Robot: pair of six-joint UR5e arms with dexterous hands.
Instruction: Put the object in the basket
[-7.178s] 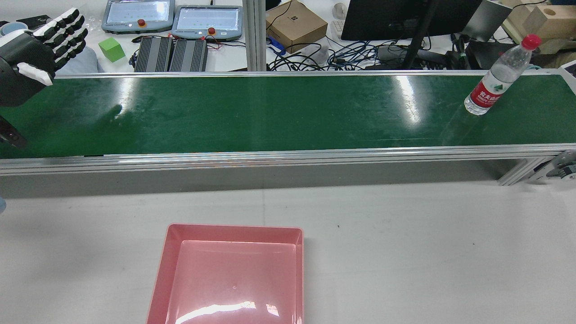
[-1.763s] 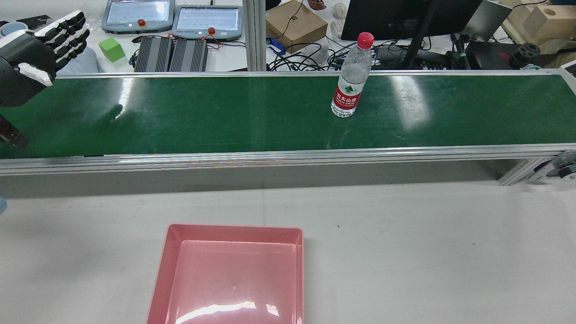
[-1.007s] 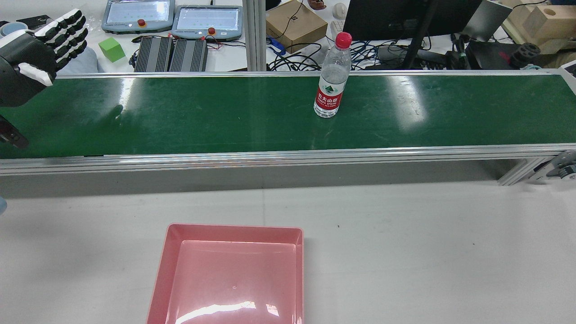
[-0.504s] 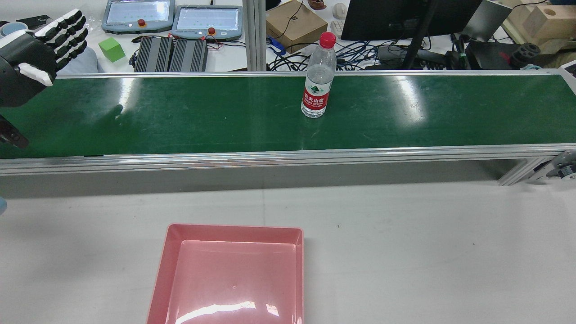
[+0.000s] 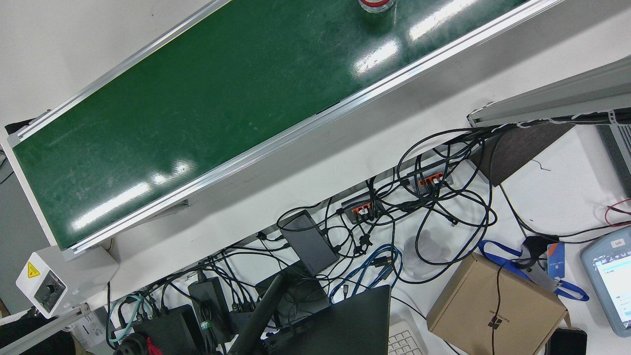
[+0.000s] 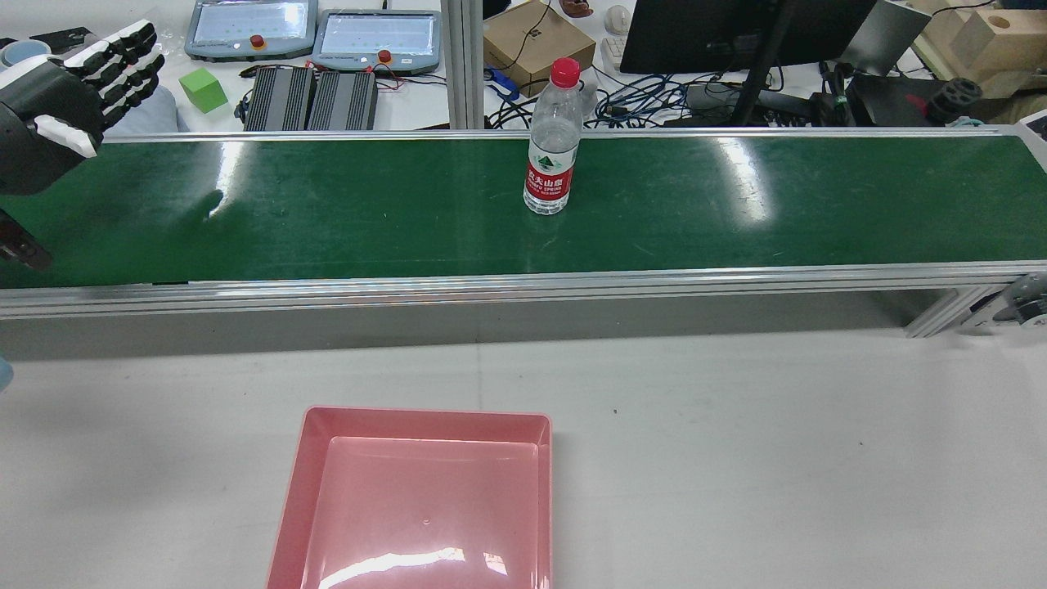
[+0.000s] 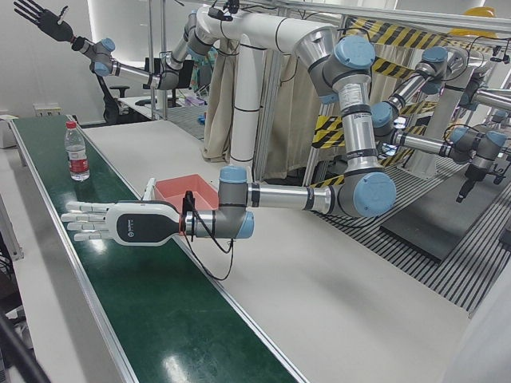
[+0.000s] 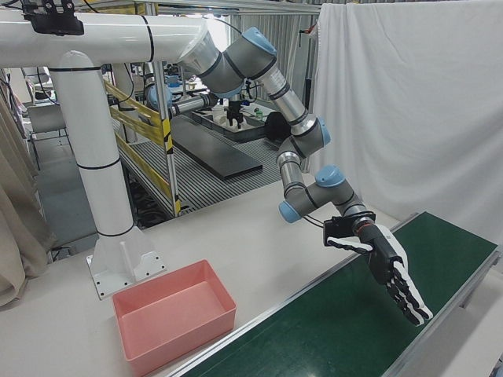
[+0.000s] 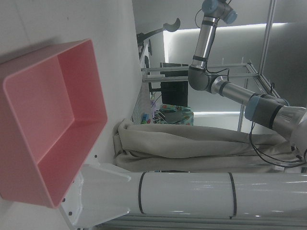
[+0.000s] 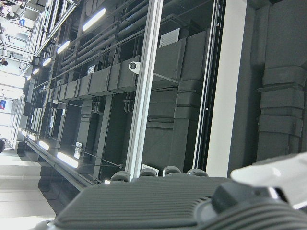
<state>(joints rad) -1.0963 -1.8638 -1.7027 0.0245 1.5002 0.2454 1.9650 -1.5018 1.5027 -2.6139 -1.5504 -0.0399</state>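
Green conveyor belt [image 6: 343, 213] carrying an upright water bottle [image 6: 553, 139], pink basket [image 6: 425, 499] sitting empty, left hand [image 7: 112, 223] hovering spread flat and holding nothing, right hand [image 10: 192, 201] apparently raised, grasp unclear.

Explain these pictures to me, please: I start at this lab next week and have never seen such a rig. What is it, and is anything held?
It is two robot arms, each ending in a robot hand. The rear view looks from behind the arms over a green belt. Two views look in from the station's front corners, one looks down on the belt's end and some desk cables, and one camera sits on each hand. A bottle stands upright on the belt. A pink basket sits empty on the white table, nearer the robot. The left robot hand hovers open over the belt, holding nothing. The right robot hand is raised high, fingers spread, also empty.
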